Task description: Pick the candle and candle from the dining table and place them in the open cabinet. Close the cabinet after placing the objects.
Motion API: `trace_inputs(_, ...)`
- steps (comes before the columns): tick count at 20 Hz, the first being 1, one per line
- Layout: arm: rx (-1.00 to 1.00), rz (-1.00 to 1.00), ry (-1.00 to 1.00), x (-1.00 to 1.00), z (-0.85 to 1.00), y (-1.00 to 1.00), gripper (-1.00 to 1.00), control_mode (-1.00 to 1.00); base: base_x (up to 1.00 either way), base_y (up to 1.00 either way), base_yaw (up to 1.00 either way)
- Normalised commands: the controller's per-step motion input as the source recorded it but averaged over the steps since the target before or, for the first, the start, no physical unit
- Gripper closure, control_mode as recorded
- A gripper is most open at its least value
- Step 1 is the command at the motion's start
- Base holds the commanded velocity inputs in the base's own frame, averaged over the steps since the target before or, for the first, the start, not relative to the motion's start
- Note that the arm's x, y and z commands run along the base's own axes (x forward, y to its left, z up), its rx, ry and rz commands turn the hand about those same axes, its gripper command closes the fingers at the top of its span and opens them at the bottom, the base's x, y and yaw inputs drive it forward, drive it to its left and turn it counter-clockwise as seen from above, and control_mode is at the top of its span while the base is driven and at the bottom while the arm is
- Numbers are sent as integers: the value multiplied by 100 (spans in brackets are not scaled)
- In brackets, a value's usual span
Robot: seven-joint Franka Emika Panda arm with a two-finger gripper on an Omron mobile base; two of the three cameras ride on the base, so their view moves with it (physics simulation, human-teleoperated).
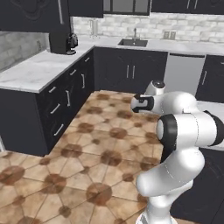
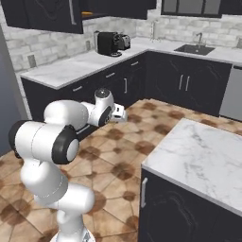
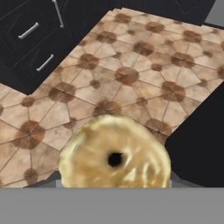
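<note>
A squat golden-tan candle [image 3: 114, 151] with a dark wick hole sits low in the middle of the hand view, and my gripper is shut on it; the candle hides the fingertips. The gripper [image 1: 136, 104] [image 2: 121, 113] hangs over the tiled floor, between the corner counter and the dining table [image 2: 198, 160]. That table's white marble top shows at the right of the right base view. The dark wall cabinet [image 2: 47, 14] [image 1: 35, 13] hangs high at the upper left, with a strip of orange beside its door.
An L-shaped marble counter [image 1: 35, 70] over dark drawers [image 3: 30, 39] runs along the left and back walls. It carries a coffee machine [image 2: 111, 42] [image 1: 71, 43] and a sink [image 1: 133, 42]. A grey dishwasher front [image 1: 183, 72] stands at the back right. Brown tiled floor [image 1: 87, 166] lies open below the arm.
</note>
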Motion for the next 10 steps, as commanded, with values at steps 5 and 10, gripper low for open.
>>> trace_inputs(5, 0, 0, 0, 0, 0, 0, 100, 100, 65, 100, -12)
trace_inputs(10, 0, 0, 0, 0, 0, 0, 100, 100, 40, 92, -9)
